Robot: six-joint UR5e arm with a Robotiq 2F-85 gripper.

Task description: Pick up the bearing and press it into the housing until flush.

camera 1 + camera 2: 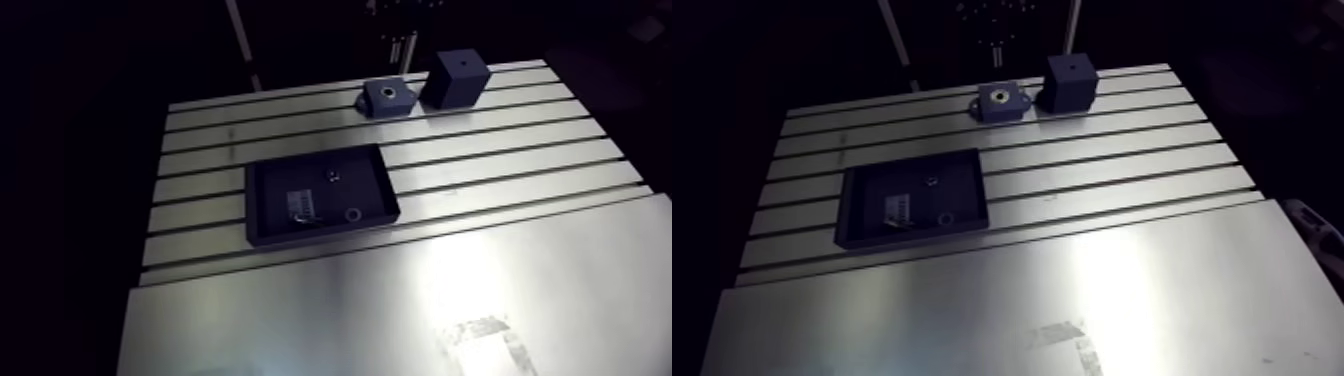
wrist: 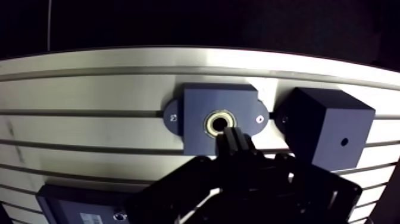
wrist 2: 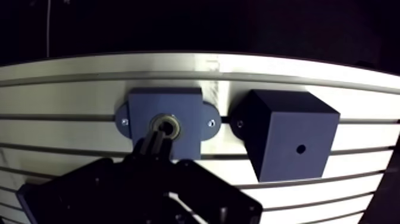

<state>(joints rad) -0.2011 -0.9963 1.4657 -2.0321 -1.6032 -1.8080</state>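
Observation:
A dark blue housing (image 2: 217,119) is bolted to the slotted table at its far edge. The bearing (image 2: 219,124), a brass-rimmed ring, sits in the housing's round bore. In the wrist view my gripper (image 2: 227,137) is shut, its two black fingers pressed together with nothing between them. The tips are right at the bearing's near rim; I cannot tell whether they touch it. In the arm view the housing (image 1: 386,97) shows with the bearing in its middle, and the gripper above it is lost in the dark.
A dark blue cube block (image 1: 456,78) with a small hole stands right beside the housing. A black tray (image 1: 268,215) lies mid-table, holding a small ring (image 1: 353,214), a nut (image 1: 333,174) and a labelled part (image 1: 303,206). A smooth metal plate (image 1: 400,310) covers the near table.

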